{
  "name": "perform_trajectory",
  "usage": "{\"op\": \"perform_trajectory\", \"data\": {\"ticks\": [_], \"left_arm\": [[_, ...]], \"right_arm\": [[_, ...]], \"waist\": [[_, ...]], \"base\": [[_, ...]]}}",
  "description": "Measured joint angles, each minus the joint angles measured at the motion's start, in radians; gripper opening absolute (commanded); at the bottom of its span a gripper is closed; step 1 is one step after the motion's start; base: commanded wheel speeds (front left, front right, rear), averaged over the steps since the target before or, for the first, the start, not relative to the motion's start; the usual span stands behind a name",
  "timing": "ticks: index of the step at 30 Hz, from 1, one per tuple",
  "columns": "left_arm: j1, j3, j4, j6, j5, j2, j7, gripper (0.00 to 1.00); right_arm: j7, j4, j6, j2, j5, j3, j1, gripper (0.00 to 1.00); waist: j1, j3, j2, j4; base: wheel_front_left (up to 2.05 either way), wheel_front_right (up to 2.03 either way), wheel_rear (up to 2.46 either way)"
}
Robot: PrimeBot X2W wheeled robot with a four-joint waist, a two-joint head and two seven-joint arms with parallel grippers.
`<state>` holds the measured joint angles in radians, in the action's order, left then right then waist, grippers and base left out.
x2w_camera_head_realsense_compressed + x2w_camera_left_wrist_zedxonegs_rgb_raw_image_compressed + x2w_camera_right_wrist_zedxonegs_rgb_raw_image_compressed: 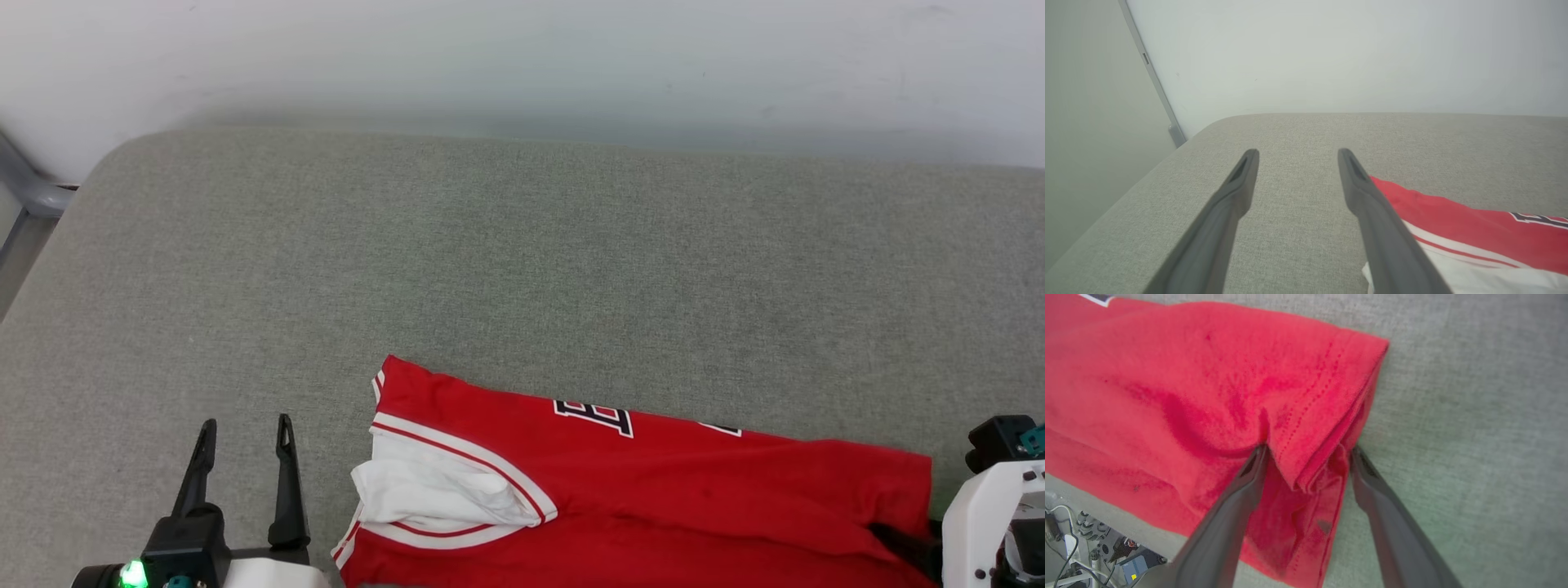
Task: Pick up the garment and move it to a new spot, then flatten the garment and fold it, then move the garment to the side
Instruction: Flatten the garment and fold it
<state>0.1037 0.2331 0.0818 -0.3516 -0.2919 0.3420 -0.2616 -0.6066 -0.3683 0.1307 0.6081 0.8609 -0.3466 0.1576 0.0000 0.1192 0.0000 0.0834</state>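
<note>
Garment [653, 490]: red jersey, folded over, lay across the lower centre and lower right of the head view on a grey upholstered surface [522, 261]. Its near edge ran off the bottom of the frame. An opening with red-white striped trim, white cloth showing inside, sat at the frame-left end. The tops of black, white-outlined lettering [594, 415] showed along the upper fold.

Left gripper [245, 423]: at the lower left of the head view, fingers pointing up-frame. They were spread wide with nothing between them, near the trimmed end and apart from it.

Right gripper [1309, 449]: in the right wrist view the fingers stood fully apart, astride the garment's hemmed corner. Bunched red cloth lay between them, unpinched. One tip sat in a fabric crease, the other at the hem edge beside bare grey surface.

White wall [522, 57]: ran across the top of the head view.

Grey metal post [1155, 81]: stood at the upper left of the left wrist view.
</note>
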Motion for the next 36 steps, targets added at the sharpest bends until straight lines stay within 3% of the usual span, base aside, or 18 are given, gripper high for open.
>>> {"op": "perform_trajectory", "data": {"ticks": [9, 10, 11, 20, 25, 33, 36], "left_arm": [[0.030, -0.079, -0.031, 0.089, 0.096, -0.098, 0.000, 1.00], [0.030, -0.079, -0.031, 0.089, 0.096, -0.098, 0.000, 1.00], [0.033, -0.093, -0.032, 0.103, 0.115, -0.112, 0.000, 1.00], [0.033, -0.150, -0.030, 0.158, 0.176, -0.162, 0.000, 1.00], [0.034, -0.167, -0.027, 0.174, 0.194, -0.180, 0.000, 1.00], [0.038, -0.194, -0.027, 0.202, 0.225, -0.212, 0.000, 1.00], [0.040, -0.199, -0.030, 0.207, 0.228, -0.216, 0.000, 1.00]], "right_arm": [[0.060, -0.054, -0.007, 0.003, 0.067, -0.097, 0.042, 1.00], [0.060, -0.054, -0.007, 0.003, 0.067, -0.097, 0.042, 0.46], [0.082, -0.057, -0.007, 0.008, 0.089, -0.116, 0.048, 0.00], [0.183, -0.043, 0.001, 0.039, 0.160, -0.165, 0.073, 0.00], [0.211, -0.052, 0.001, 0.082, 0.181, -0.154, 0.084, 0.00], [0.228, -0.171, 0.001, 0.207, 0.168, -0.110, 0.093, 0.00], [0.232, -0.201, 0.001, 0.221, 0.160, -0.100, 0.099, 0.00]], "waist": [[-0.0002, 0.007, 0.0000, 0.001], [-0.0002, 0.007, 0.0000, 0.001], [-0.0001, 0.007, 0.0000, -0.001], [0.0000, 0.007, 0.0000, -0.013], [0.0001, 0.005, 0.0000, -0.018], [0.0001, 0.000, 0.0000, -0.028], [0.0001, -0.001, 0.0001, -0.030]], "base": [[0.00, 0.00, 0.00], [0.00, 0.00, 0.00], [0.00, 0.00, 0.00], [0.00, 0.00, 0.00], [0.00, 0.00, 0.00], [0.00, 0.00, 0.00], [0.00, 0.00, 0.00]]}}
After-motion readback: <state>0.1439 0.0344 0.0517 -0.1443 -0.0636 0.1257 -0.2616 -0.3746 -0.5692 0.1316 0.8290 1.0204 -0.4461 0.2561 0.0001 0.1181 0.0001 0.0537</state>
